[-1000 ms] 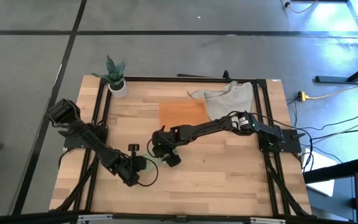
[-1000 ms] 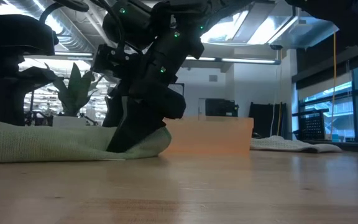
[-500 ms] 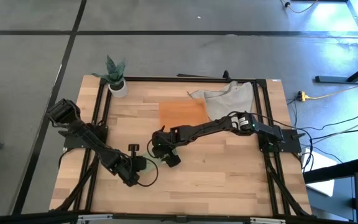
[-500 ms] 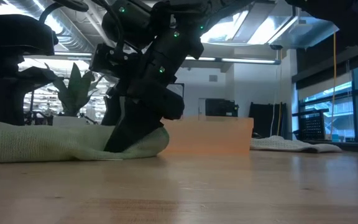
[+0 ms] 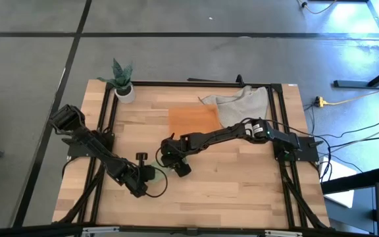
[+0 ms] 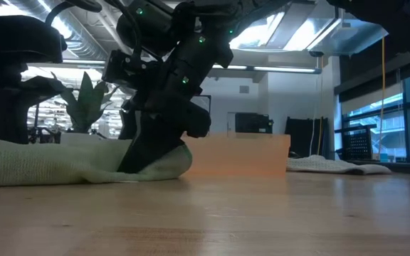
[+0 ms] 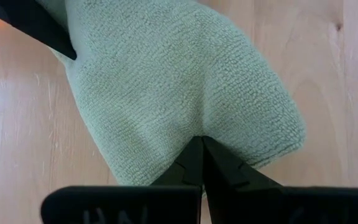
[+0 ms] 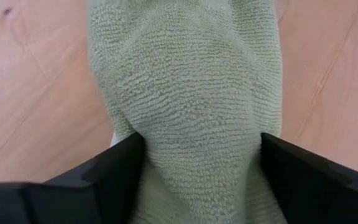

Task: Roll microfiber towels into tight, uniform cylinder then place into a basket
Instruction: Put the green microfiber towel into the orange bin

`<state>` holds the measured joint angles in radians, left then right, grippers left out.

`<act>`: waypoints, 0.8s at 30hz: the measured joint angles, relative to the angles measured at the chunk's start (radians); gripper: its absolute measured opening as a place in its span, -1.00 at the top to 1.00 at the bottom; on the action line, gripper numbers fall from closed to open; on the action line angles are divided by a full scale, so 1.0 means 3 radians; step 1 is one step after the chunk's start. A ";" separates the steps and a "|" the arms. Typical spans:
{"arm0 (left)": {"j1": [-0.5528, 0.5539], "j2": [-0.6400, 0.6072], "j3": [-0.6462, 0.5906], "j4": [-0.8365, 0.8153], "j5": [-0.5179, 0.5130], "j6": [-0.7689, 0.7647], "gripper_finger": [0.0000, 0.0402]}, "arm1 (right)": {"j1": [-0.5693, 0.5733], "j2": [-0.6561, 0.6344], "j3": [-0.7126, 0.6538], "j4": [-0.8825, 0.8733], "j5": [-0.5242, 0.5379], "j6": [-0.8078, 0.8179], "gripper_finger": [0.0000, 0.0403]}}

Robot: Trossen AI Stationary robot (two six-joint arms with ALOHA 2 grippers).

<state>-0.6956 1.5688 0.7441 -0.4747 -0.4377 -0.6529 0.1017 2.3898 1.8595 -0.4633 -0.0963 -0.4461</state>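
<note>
Two robot arms hold a rolled green towel [image 6: 84,162] low on a wooden table [image 5: 242,184], short of the orange basket [image 5: 193,120].

The roll lies near the table's middle, the basket just behind it, with grey cloths [image 5: 242,104] beyond that. The right gripper [image 5: 170,160] straddles one end, fingers [image 8: 110,171] spread around the roll. The left gripper [image 5: 155,175] pinches the other end, tips nearly closed on the fabric. Lifting both ends evenly should keep the cylinder tight.

I can read no text, label, brand, number or sign on anything in front of me in any view.
</note>
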 joint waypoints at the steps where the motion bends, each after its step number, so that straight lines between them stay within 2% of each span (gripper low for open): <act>1: 0.0000 0.0000 0.0000 0.0006 -0.0001 -0.0001 1.00 | 0.0000 0.0000 0.0000 0.0000 0.0000 0.0001 -0.50; 8: -0.0001 0.0000 0.0000 0.0054 -0.0003 -0.0068 1.00 | 0.0000 0.0000 -0.0001 -0.0001 0.0002 0.0000 -0.12; 13: 0.0000 0.0000 0.0000 0.0060 -0.0012 -0.0421 1.00 | -0.0001 0.0000 -0.0001 0.0000 0.0004 0.0000 0.21; 20: 0.0000 0.0000 -0.0001 0.0133 -0.0013 -0.0526 1.00 | -0.0001 0.0000 -0.0001 -0.0018 0.0004 0.0000 0.71; 24: 0.0000 0.0001 0.0105 0.0120 -0.0006 -0.0526 1.00 | -0.0001 0.0000 -0.0001 -0.0049 0.0001 0.0000 0.76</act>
<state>-0.6956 1.5692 0.7756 -0.4386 -0.4397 -0.8106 0.1013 2.3898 1.8591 -0.4781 -0.0959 -0.4461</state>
